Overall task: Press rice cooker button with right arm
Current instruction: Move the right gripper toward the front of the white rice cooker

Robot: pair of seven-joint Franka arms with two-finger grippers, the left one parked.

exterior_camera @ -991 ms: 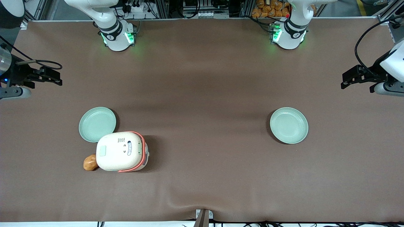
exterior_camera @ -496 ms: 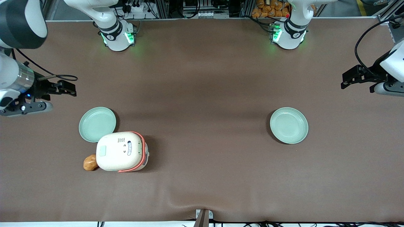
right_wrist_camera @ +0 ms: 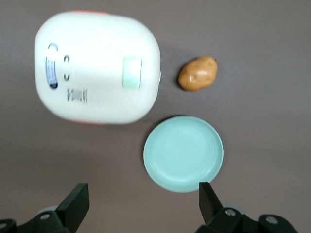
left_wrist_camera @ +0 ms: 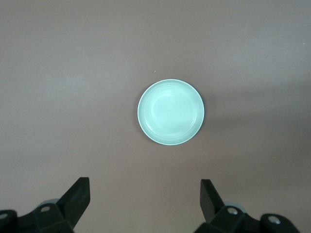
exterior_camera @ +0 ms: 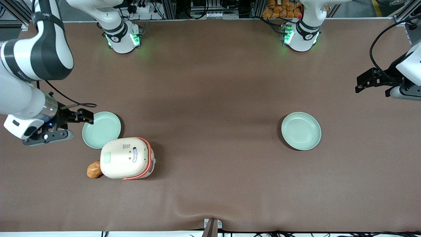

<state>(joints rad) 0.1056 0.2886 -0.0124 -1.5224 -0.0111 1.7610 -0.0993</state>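
The rice cooker [exterior_camera: 126, 158] is cream with an orange-red rim band and stands on the brown table, lid closed. Its button [exterior_camera: 106, 157] is a small pale green patch at the lid edge farthest from the orange band. In the right wrist view the rice cooker [right_wrist_camera: 97, 68] and the button [right_wrist_camera: 131, 73] show clearly. The right arm [exterior_camera: 29, 79] reaches in from its end of the table. My gripper [exterior_camera: 88, 117] hangs open over the edge of a pale green plate [exterior_camera: 101, 129], farther from the front camera than the cooker. The gripper [right_wrist_camera: 142, 204] holds nothing and is apart from the lid.
A brown potato [exterior_camera: 93, 169] lies near the cooker at its button end, and the potato [right_wrist_camera: 198, 74] also shows from the wrist. The plate [right_wrist_camera: 183, 153] lies close to the cooker's edge. A second green plate [exterior_camera: 301, 130] lies toward the parked arm's end.
The right arm has swung in from its end of the table, moving nearer the front camera and toward the plate and cooker. The cooker, potato and plates have not moved.
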